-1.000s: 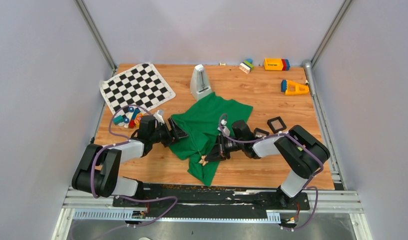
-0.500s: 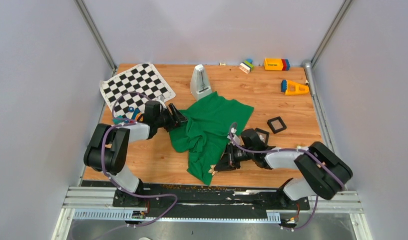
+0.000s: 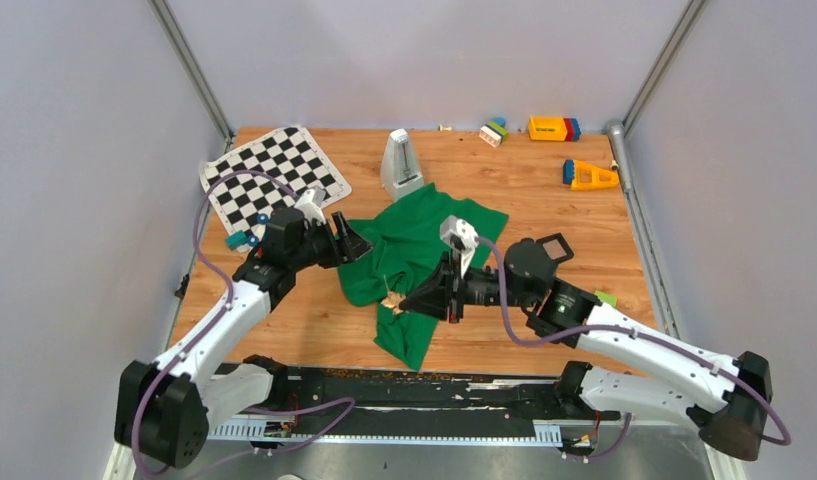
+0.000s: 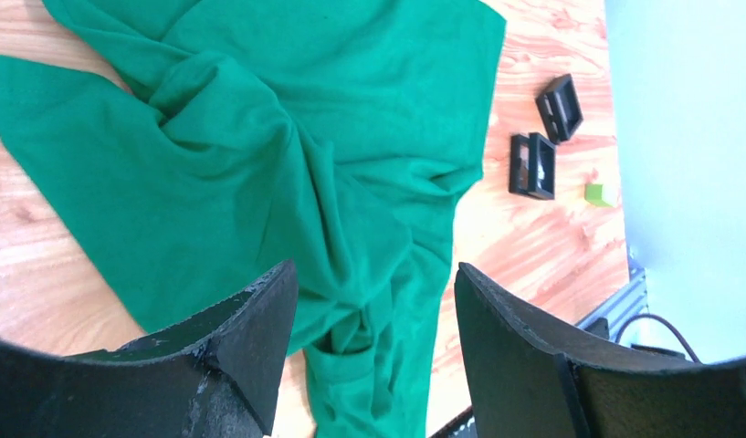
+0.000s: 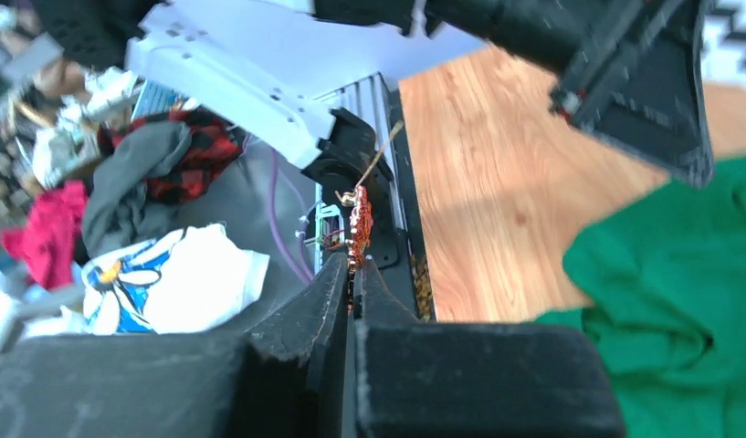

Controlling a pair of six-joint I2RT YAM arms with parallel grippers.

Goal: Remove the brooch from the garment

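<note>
The right gripper (image 5: 352, 272) has its two black fingers pressed tight together. The tiny red-orange speckled brooch (image 5: 359, 228) is pinched right at their tips. It sticks out past the tips, and a thin gold pin pokes out beyond it.

In the close view from that wrist, no green touches the brooch. The big bright green soft shirt (image 3: 429, 235) lies off to one side of the shut jaws, on the brown wooden table (image 3: 544, 205). From above, the brooch sits just in front of these jaws, right by an edge of the crumpled shirt. From up there I cannot tell if it is clear of the cloth.

The left gripper (image 4: 373, 278) has its jaws wide apart, with nothing in them. The green shirt is spread out under and ahead of the open jaws, all folds and bumps. From above, these jaws point at the left edge of the shirt and are very near it.

Far ahead of the open jaws, past the other side of the shirt, lie a small black square frame (image 4: 559, 107) and a second black frame (image 4: 532, 165). A tiny green cube (image 4: 600, 193) sits beside them. Behind the left gripper lies a black-and-white chequered mat (image 3: 274, 175).
</note>
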